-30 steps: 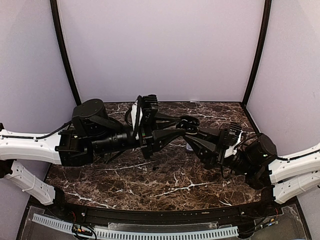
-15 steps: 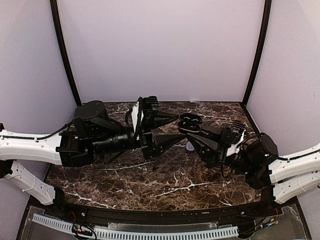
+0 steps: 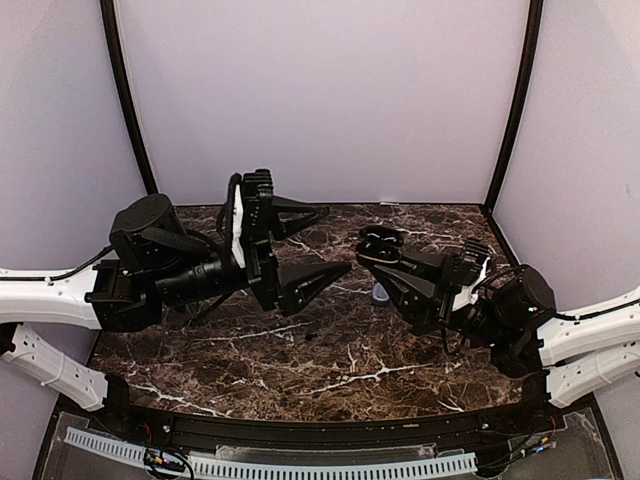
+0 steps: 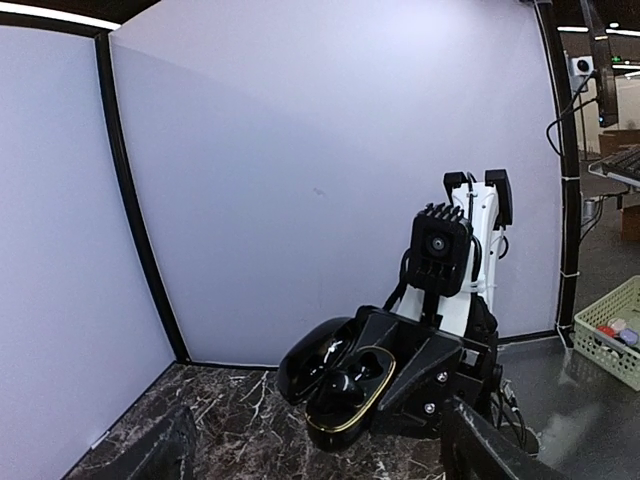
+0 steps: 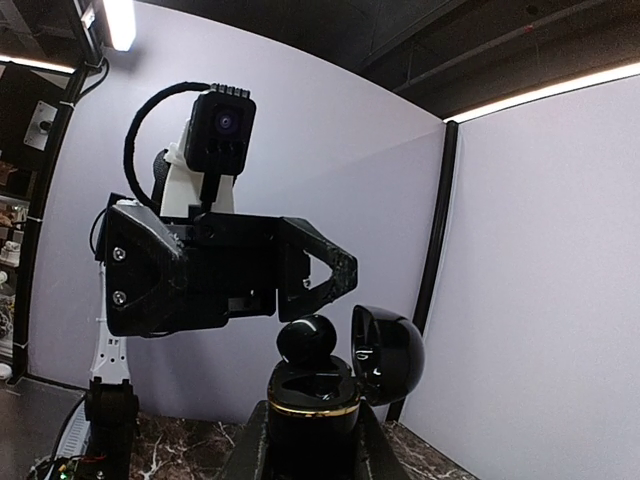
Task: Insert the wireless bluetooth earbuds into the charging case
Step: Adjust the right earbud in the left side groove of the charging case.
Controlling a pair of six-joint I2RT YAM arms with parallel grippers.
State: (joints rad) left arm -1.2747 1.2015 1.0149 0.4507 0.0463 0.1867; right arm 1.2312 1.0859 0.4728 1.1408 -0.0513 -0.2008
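The right gripper [image 3: 386, 258], reaching in from the right of the overhead view, is clamped on the black, gold-rimmed charging case [image 3: 378, 240] and holds it above the marble table [image 3: 300, 370] at centre frame. Its lid [image 5: 390, 355] is swung back, so the mouth faces the other arm and is easy to reach. A dark earbud [image 5: 308, 338] sits at that mouth, showing as a round black knob above the gold rim at lower centre of the right wrist view. It appears to stand proud of its well, though its seating cannot be confirmed. The left gripper [image 3: 338, 238] hangs left of centre with its claw spread wide and nothing between the fingers. It is clear of the case and pointed at it, a posture that reads as a release or a line-up for a press. A small pale purple object [image 3: 381, 293], possibly another bud, lies on the table just below the case in the overhead frame. Open marble runs across the lower half of that view, giving both arms room to pull toward their bases. The back wall [image 3: 320, 100] fills the upper frame, close behind the fingers, so room is tightest there and in the gap between the two claws.
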